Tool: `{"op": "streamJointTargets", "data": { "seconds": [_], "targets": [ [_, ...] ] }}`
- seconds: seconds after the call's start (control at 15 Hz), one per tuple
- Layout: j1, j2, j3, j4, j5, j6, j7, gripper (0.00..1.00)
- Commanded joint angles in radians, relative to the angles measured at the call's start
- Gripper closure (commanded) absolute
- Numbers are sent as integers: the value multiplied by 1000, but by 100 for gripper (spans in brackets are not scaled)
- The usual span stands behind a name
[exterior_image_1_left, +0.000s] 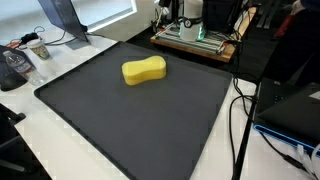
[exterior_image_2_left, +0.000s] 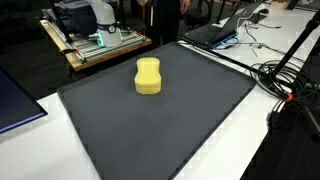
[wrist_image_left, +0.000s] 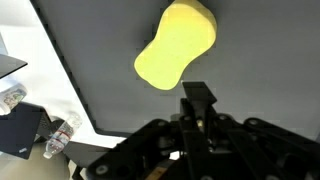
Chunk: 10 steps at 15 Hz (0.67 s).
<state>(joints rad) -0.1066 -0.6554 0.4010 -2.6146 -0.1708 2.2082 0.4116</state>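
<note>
On a white table (exterior_image_1_left: 75, 50), a broad dark mat (exterior_image_1_left: 130, 120) carries a single yellow sponge (exterior_image_1_left: 144, 71), which we see in both exterior views lying flat on the mat, well clear of every edge. In the wrist view the gripper (wrist_image_left: 197, 97) hangs over the mat just short of the sponge's near end, its jaws clenched on a small dark object. We judge that any clean grasp here calls for spreading the jaws wide, lining them across the sponge's narrow waist, and descending straight without nudging it.
</note>
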Motion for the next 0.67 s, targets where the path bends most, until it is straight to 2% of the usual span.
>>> {"op": "streamJointTargets", "data": {
  "seconds": [0.0,0.13,0.2,0.6],
  "targets": [
    [34,26,-32,13,-34,-8,24,87],
    [30,40,-33,24,-39,-13,25,87],
    [30,41,-34,26,-39,-15,25,97],
    [57,219,46,208,-118,-83,47,97]
  ]
}}
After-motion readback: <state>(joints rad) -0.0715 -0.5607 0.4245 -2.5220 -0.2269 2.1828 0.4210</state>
